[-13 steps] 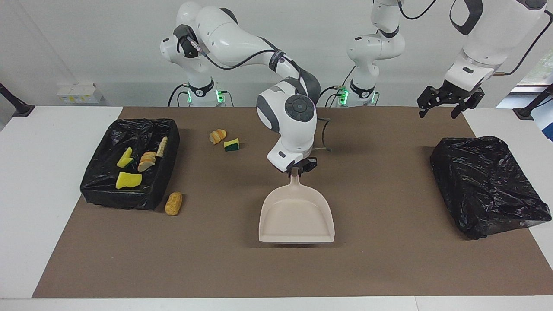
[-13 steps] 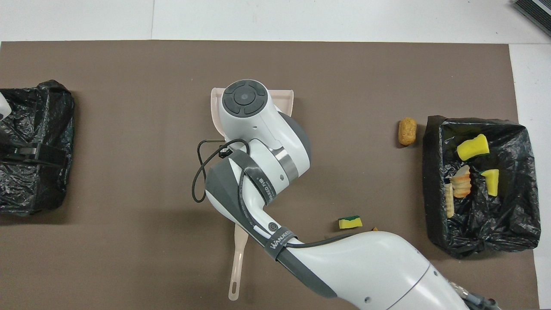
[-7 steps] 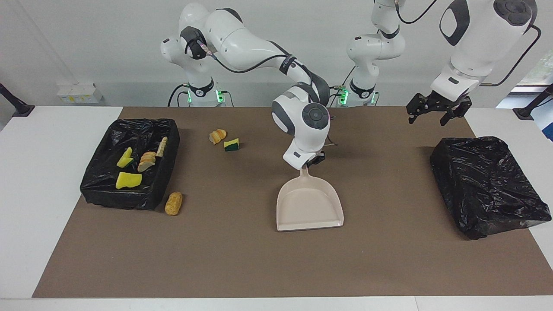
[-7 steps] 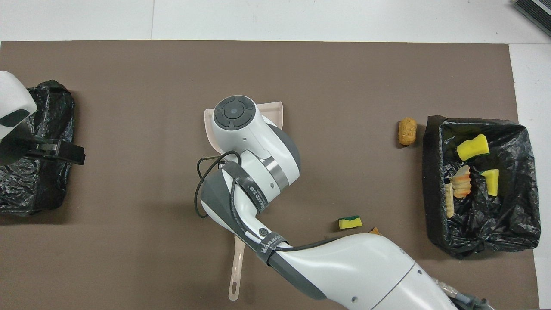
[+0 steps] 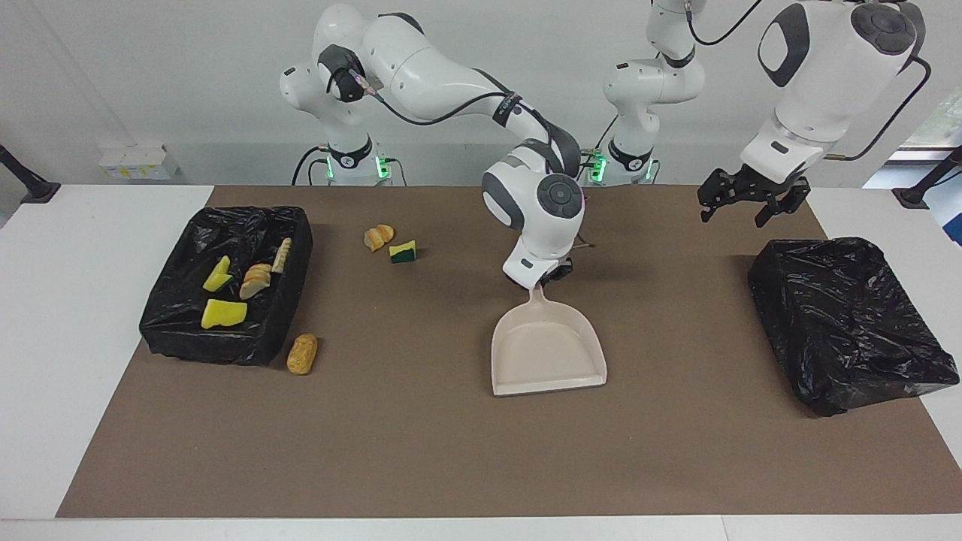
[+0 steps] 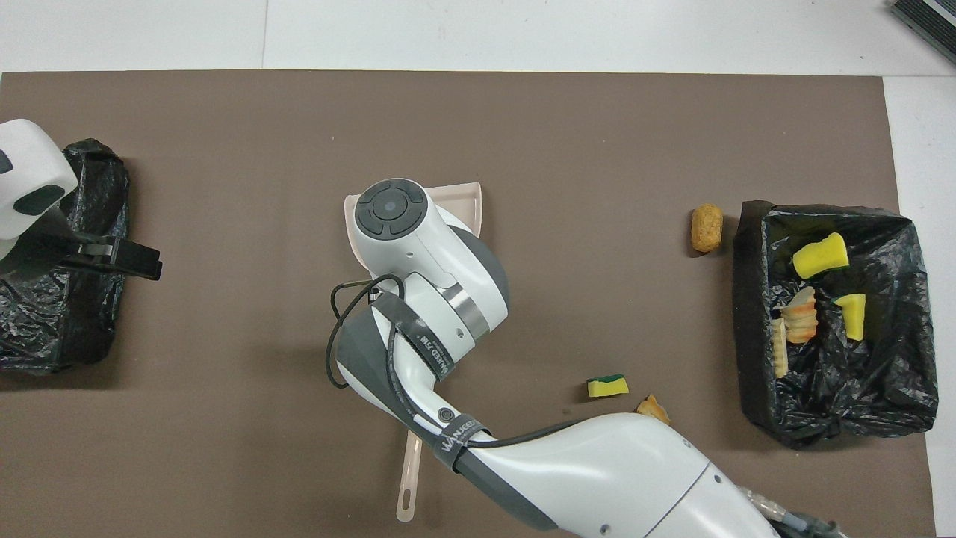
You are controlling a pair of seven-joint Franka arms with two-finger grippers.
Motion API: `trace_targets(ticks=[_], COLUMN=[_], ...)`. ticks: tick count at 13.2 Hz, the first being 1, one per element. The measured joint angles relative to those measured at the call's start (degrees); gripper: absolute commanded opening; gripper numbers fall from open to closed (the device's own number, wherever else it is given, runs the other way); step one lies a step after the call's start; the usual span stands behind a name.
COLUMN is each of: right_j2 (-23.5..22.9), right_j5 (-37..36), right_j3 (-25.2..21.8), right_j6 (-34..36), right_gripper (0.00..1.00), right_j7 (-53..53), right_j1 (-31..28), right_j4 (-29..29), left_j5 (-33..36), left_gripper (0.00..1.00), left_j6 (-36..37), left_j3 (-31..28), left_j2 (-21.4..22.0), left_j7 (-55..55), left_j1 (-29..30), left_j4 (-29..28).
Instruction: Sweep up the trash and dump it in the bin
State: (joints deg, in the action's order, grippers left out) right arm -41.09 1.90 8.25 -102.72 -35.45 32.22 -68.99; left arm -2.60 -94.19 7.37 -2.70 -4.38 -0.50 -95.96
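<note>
A brown mat covers the white counter (image 5: 45, 361). Our right end effector (image 5: 543, 279) is opening around the handle of the beige dustpan (image 5: 547, 353) mid-counter, its mouth facing away from us. The loose trash (image 5: 391, 243) lies well toward the right arm's end, nearer us, beside the filled bin (image 5: 285, 300). Our left end effector (image 5: 744, 199) hangs spread above the covered bin (image 5: 849, 323).
</note>
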Motion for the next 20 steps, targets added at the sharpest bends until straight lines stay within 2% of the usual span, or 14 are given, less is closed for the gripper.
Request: trace_targets(ticks=[4, 9, 11, 14, 16, 19, 20], right_j2=[2.6, 6.4, 10.2, 15.0, 18.3, 27.3, 30.1], right_j5=[0.3, 0.7, 0.8, 1.4, 1.6, 3.0, 3.9], right_j3=[-0.1, -0.1, -0.1, 0.0, 0.4, 0.6, 0.6], right_j6=[0.0, 0.7, 5.3, 15.5, 14.2, -3.0, -6.0], right_gripper=[1.0, 1.0, 1.0, 1.0, 1.0, 1.0, 1.0], right_j7=[0.0, 0.1, 1.3, 2.4, 2.4, 1.2, -0.1], right_j1=[-2.9, -11.2, -15.0, -17.2, -15.1, -7.5, -5.7], right_j4=[0.1, 0.2, 0.2, -0.5, -6.6, -26.5, -31.6], left_j5=[-0.5, -1.9, 0.4, 1.6, 1.6, 1.7, 1.7], left_gripper=[1.0, 1.0, 1.0, 1.0, 1.0, 1.0, 0.93], left_j6=[-3.3, -10.5, -13.8, -20.0, -21.1, -22.4, -23.0], left_j3=[0.3, 1.7, 1.8, 1.9, 2.0, 2.1, 2.0], left_j2=[-6.2, -14.8, -16.9, -17.6, -17.5, -17.4, -17.3], left_j7=[0.0, 5.5, 9.1, 18.8, 23.7, 28.6, 29.7], left_j1=[-3.4, -8.7, -12.8, -18.8, -22.1, -26.6, -27.1], left_j4=[2.6, 5.2, 4.9, -0.1, -2.4, -6.2, -7.2])
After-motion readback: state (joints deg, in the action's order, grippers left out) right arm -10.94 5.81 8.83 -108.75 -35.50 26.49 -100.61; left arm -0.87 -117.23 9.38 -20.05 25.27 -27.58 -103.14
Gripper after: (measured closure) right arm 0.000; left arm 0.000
